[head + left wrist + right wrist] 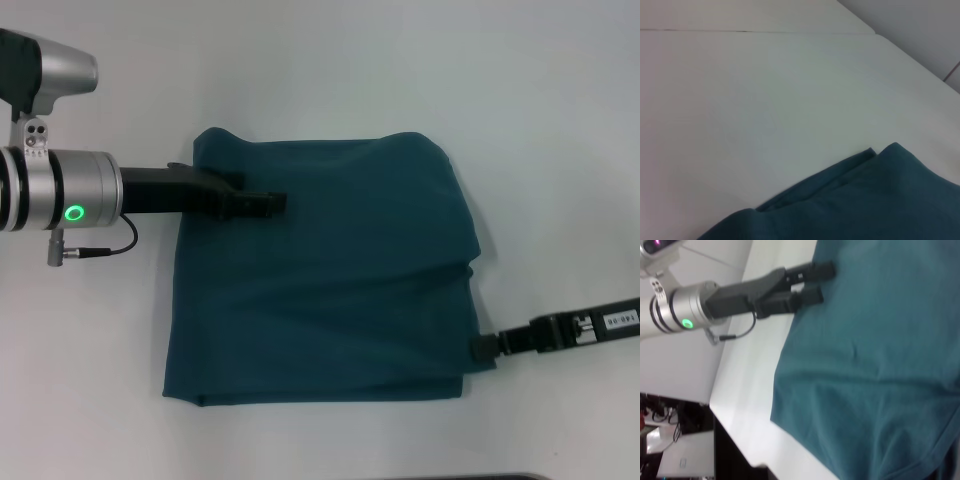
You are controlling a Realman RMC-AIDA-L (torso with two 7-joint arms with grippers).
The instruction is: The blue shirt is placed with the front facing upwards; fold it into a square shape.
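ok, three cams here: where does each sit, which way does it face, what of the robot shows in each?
Head: above, looking down at the blue shirt on the white table; left gripper over its far-left part, right gripper at its near-right corner.
Left wrist: low over the table, facing a shirt edge; no robot parts.
Right wrist: over the shirt, facing the left arm; left gripper fingers apart.
Shared: shirt in all; left gripper in head and right wrist.

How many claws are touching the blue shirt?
2. The left claw lies over the blue shirt near its far left corner; the right claw meets its near right corner.
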